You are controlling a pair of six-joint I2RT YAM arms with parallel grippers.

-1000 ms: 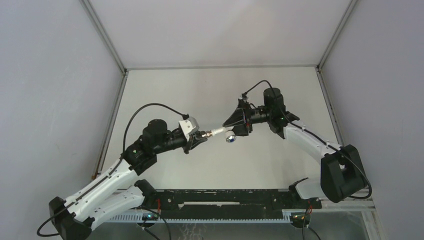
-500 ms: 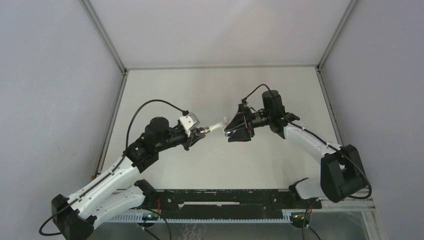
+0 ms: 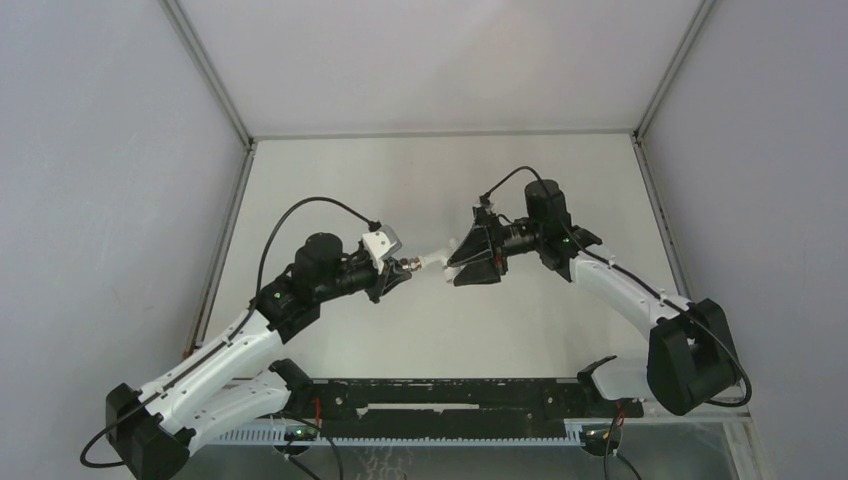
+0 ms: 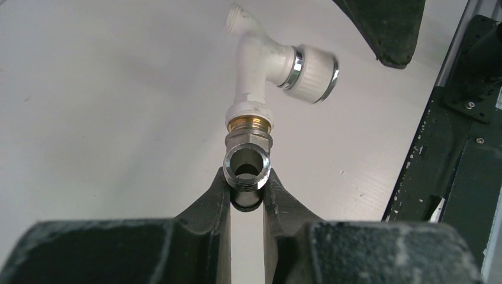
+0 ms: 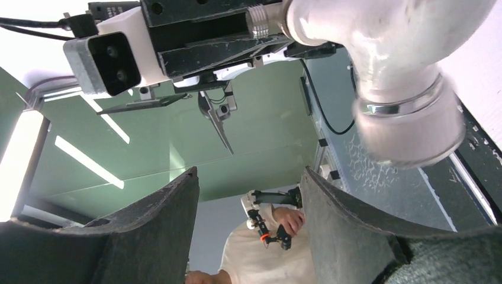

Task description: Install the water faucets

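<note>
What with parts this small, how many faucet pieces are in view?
2: grey metal T-shaped fitting in the left gripper; white plastic T-shaped tap piece joined to its far end.

My left gripper point(image 4: 247, 190) is clamped on the grey metal fitting point(image 4: 247, 155), one dark finger point(image 4: 208, 206) pressed to each side of it. Its open bore faces straight at me. Above the fitting sits a brass collar point(image 4: 250, 123), and out of that rises the white tap piece point(image 4: 256, 70), joined end to end with the metal. The tap's threaded spout point(image 4: 239, 17) angles up to the left; its knob point(image 4: 309, 66), banded with chrome rings, sticks out to the right (it looks blurred). A dark blunt shape point(image 4: 388, 26) hangs at the top right, apart from the knob. The pale table point(image 4: 100, 112) lies behind, with a black frame point(image 4: 453, 160) along its right side.
</note>
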